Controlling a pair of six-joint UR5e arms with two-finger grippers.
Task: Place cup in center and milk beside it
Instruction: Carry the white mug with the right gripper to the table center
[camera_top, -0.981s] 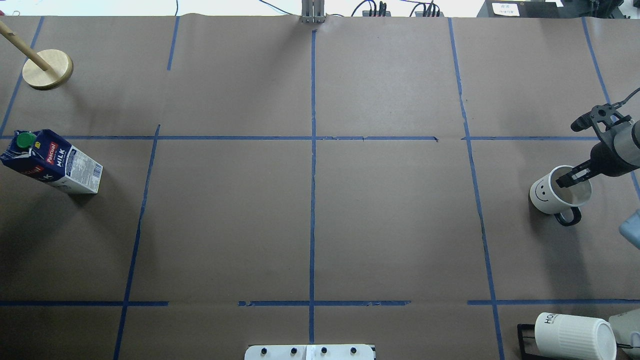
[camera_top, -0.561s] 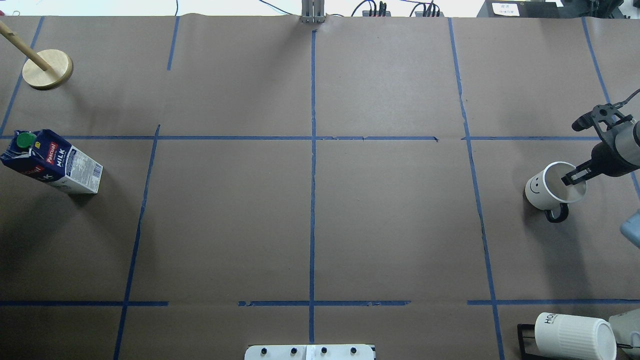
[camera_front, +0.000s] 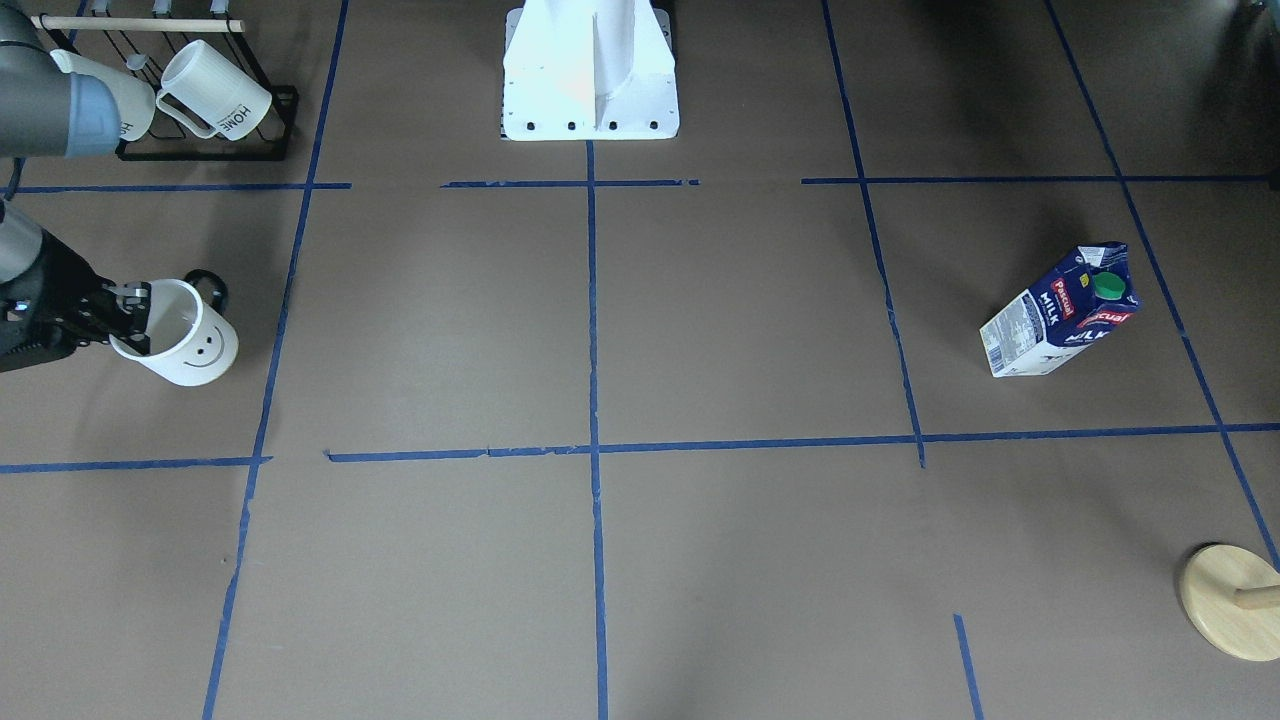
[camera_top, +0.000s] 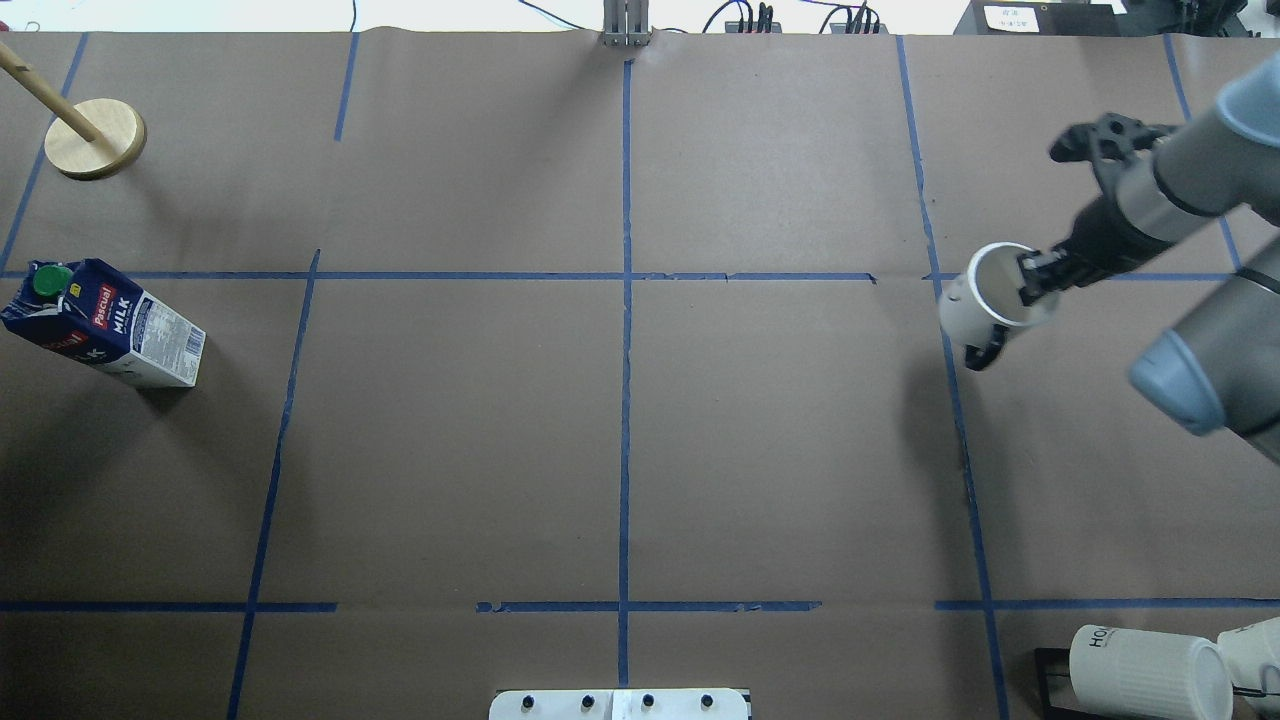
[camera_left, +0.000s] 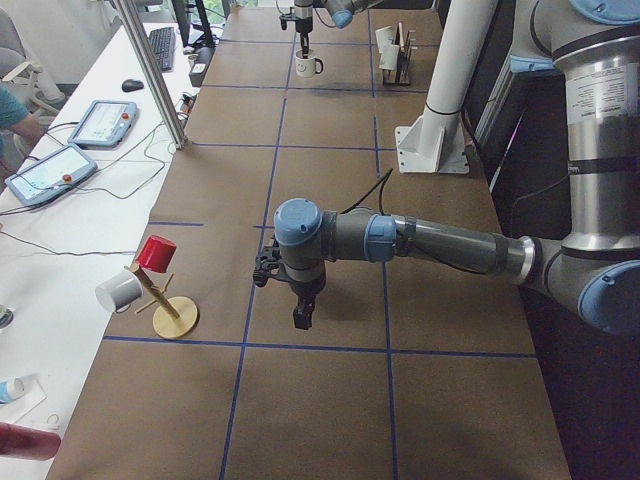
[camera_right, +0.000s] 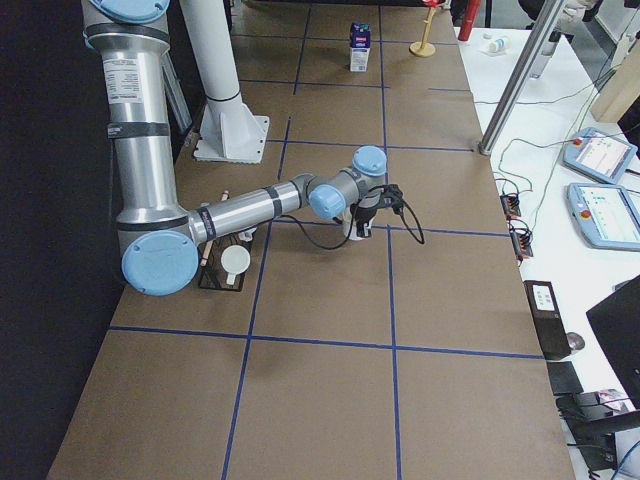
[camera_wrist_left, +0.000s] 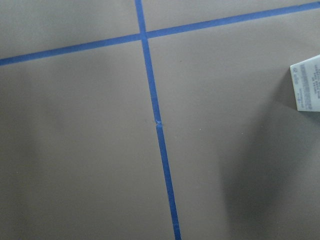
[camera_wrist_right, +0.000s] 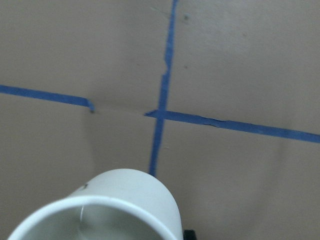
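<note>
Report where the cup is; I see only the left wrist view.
Observer: The right gripper is shut on the cup at its rim, and the cup hangs tilted.
Operator: Place it against the center.
Observer: It is far to the robot's right of the center, not there yet.
Operator: Now describe the milk.
Observer: The milk stands upright on the robot's far left, green cap on top, with nothing touching it.

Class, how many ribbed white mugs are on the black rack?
2. One mug shows fully on the rack; the other mug sits beside it, partly behind the right arm, which might hide more.
</note>
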